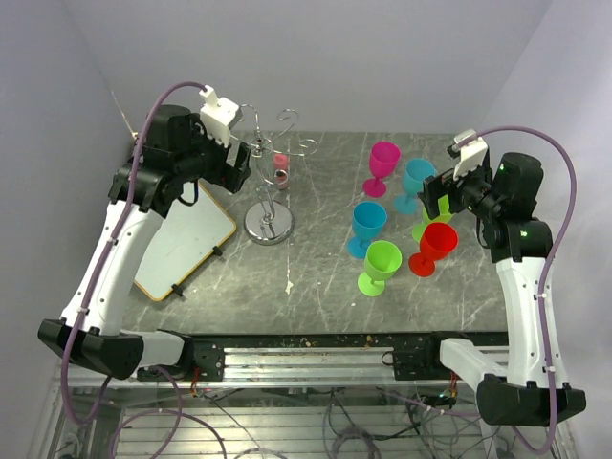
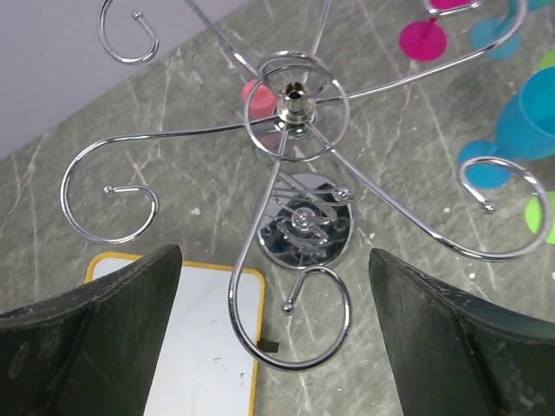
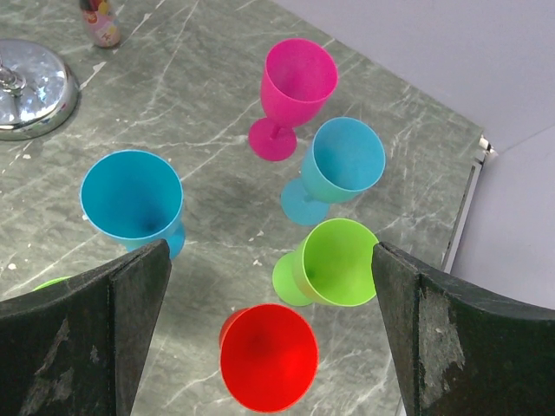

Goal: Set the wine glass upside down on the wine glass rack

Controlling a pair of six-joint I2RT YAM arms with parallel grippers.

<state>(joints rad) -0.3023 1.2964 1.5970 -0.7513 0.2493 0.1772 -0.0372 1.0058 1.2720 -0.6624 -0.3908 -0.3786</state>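
Top external view, read left to right. At the far left the left gripper hangs just left of the wine glass rack, its jaws spread wide and holding nothing. The left wrist view looks down on the rack's central post and curled arms, all of them bare.

A white board lies at 8 o'clock of the rack's round base. A small bottle stands near its 1 o'clock.

At 3 o'clock of the rack, well apart from it, six plastic wine glasses stand in a cluster. Every one is upright, with its stem vertical and its mouth up.

The right gripper hovers above this cluster, its jaws also fully spread and empty. In the right wrist view the red wine glass sits at 6 o'clock of the gap between the fingers. The lime green wine glass is just toward 3 o'clock of that gap.

The right arm is clearly the nearer one to any glass. The blue one at the back right looks the likeliest pick, though that is a judgement. Whichever is chosen needs gripping, turning mouth down and carrying toward 9 o'clock to the rack.
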